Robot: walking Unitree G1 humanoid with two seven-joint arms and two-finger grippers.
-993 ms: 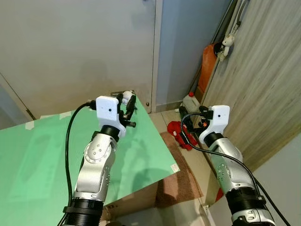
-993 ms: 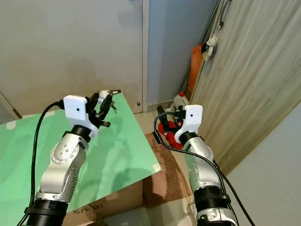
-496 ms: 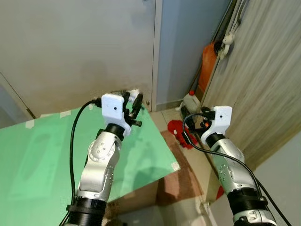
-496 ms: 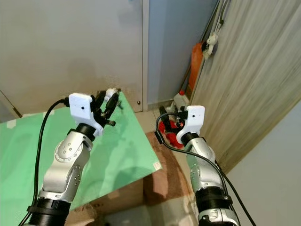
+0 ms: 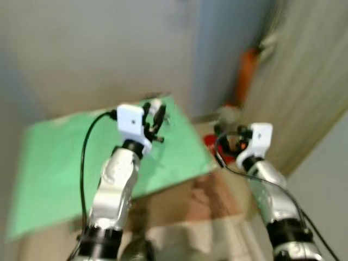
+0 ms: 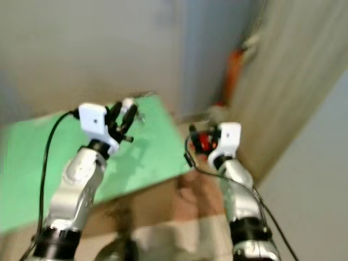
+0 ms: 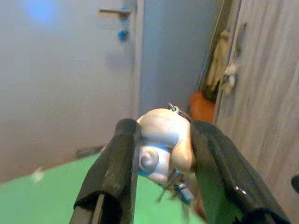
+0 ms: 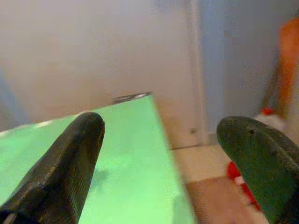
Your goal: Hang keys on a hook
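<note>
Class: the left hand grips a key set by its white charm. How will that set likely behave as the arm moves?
The charm looks rounded and smooth, so it could slip between the left hand's fingers. The keys dangle loose beneath it, so they would probably swing.

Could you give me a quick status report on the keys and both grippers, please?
Left gripper shut on white keychain charm, keys dangling below, raised above green table. Right gripper open, empty. View blurred; nothing visibly blocking.

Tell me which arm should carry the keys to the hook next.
Left. The left gripper is already shut on the keys, clamping the white keychain figure, raised above the green table. The right gripper is open and holds nothing. A handover would likely only add risk.
</note>
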